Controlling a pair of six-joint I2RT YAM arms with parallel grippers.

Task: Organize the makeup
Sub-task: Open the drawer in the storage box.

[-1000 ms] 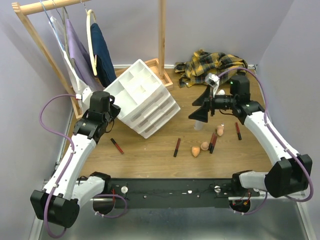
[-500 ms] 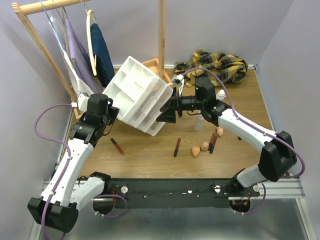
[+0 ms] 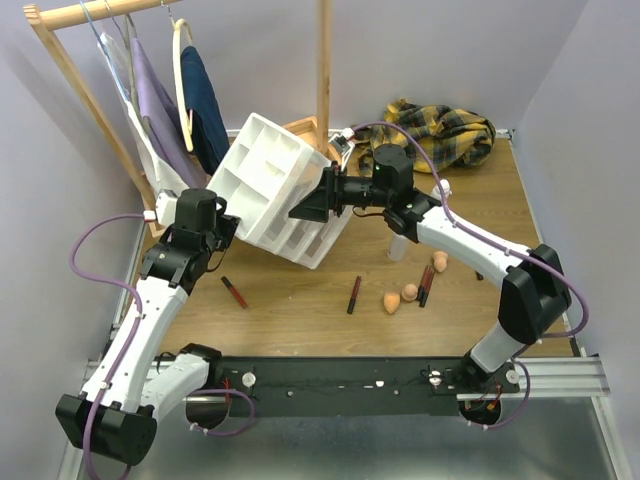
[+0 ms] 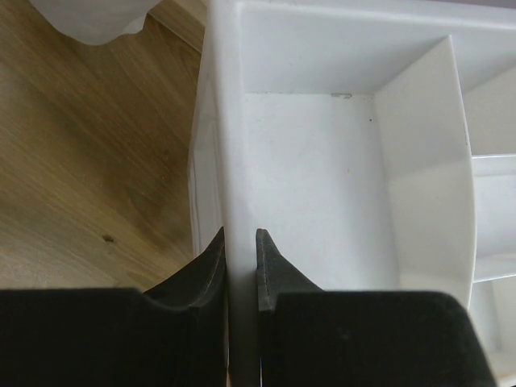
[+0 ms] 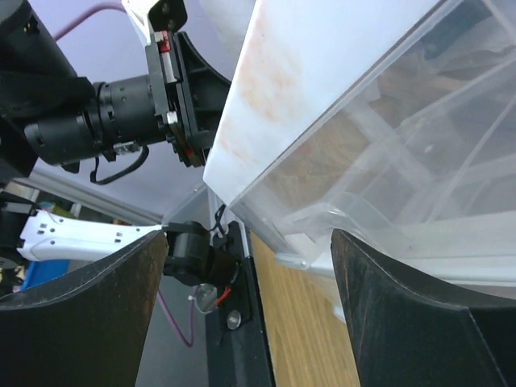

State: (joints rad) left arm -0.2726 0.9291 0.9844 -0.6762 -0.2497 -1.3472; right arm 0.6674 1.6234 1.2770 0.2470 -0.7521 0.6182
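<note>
The makeup lies scattered on the wooden table [image 3: 300,325], and none of it is in the white plastic drawer unit [image 3: 268,175]. A small white capped bottle [image 3: 397,248] stands upright right of centre, partly under the right arm. A second white cap [image 3: 441,187] shows just beyond that arm. One peach egg-shaped sponge [image 3: 391,302] lies toward the near edge, with a second sponge [image 3: 410,292] just beside it and a third sponge [image 3: 440,261] nearer the right edge. A thin dark-red stick [image 3: 234,292] lies left of centre, another stick [image 3: 354,295] sits at the middle, and a pair of sticks [image 3: 427,283] lies between the sponges.

The drawer unit is tilted over the far-left part of the table. The left gripper [image 4: 240,242] is clenched on the thin white wall of its top tray, one finger inside a compartment and the other outside. The right gripper [image 3: 308,208] is at the unit's right front with its jaws spread wide. In the wrist view a drawer corner sits between its fingers [image 5: 81,322], and it grasps nothing.

A yellow plaid cloth [image 3: 440,128] lies crumpled at the far right corner.
</note>
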